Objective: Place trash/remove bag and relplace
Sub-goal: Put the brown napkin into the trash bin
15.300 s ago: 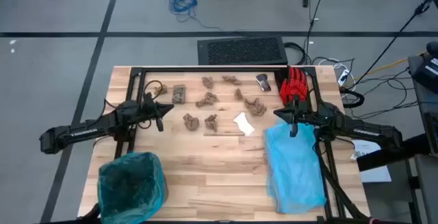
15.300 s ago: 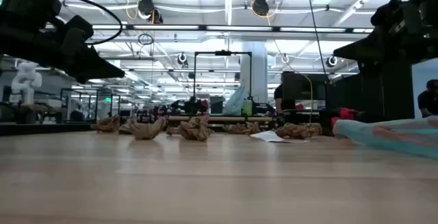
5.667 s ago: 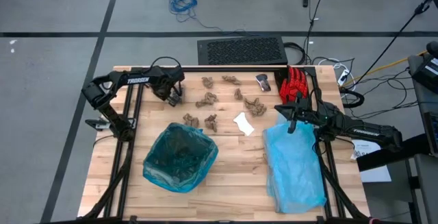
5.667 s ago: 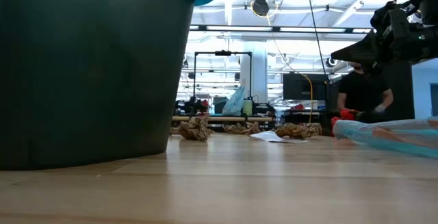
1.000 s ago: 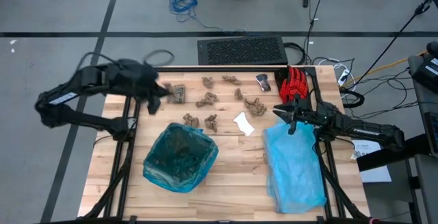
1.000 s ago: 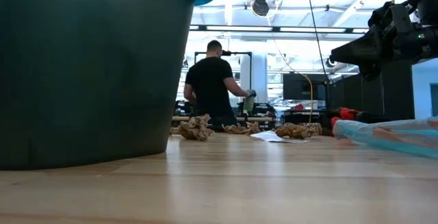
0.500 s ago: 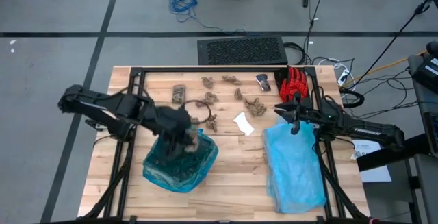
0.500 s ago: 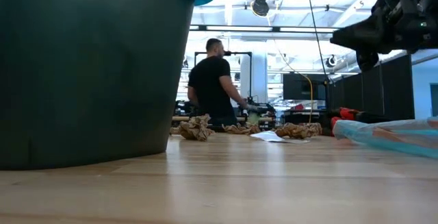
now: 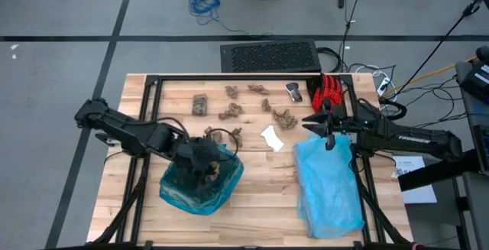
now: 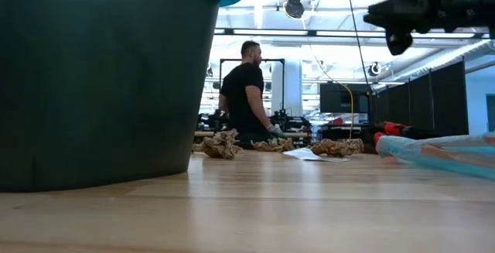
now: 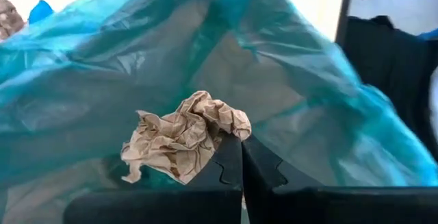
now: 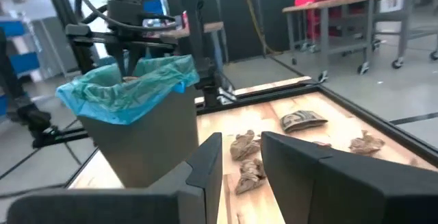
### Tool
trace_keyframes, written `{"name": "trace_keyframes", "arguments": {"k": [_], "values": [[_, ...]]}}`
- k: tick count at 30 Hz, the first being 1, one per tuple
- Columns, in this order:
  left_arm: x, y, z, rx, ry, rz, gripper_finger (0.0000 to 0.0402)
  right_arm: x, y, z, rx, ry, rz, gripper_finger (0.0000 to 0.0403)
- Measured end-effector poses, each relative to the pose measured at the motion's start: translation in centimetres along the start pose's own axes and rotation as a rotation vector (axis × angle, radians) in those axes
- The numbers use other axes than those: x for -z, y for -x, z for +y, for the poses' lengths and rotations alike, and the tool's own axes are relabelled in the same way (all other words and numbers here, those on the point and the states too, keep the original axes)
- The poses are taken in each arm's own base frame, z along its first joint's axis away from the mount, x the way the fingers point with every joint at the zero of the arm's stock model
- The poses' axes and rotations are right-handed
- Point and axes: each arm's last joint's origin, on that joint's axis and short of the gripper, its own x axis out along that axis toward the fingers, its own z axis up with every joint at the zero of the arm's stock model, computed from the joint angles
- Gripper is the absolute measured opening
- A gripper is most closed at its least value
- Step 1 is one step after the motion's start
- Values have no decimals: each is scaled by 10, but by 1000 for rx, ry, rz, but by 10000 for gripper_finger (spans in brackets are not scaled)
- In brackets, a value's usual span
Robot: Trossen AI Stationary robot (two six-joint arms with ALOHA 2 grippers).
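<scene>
The left gripper is pinching one crumpled brown paper scrap over the open mouth of the teal-green bag, which lines the bin on the counter. The right gripper hangs above the pale blue bag, its fingers a little apart and holding nothing.

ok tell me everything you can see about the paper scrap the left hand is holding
The scrap is a crumpled, knobbly ball of light brown paper, pinched at one edge between the shut fingers of the left hand. It hangs over the open mouth of the teal bag, inside its rim, touching only the fingers.
</scene>
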Motion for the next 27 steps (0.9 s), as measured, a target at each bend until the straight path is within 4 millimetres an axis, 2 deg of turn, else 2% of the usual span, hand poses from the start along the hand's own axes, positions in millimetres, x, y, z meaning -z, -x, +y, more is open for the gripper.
{"name": "trace_keyframes", "arguments": {"k": [4,9,18,23,27], "values": [[-6,-11,3,-25,18,8,7,-13,-13,0,0,33,34,96],[-10,-10,6,33,40,34,51,-25,-28,-1,4,72,71,104],[-8,-6,4,65,84,51,122,-33,-55,-2,-28,79,147,156],[-13,8,-5,191,72,90,121,-32,-73,0,-51,90,197,186],[-24,36,-14,233,3,17,86,-25,-92,-1,-61,103,262,195]]}}
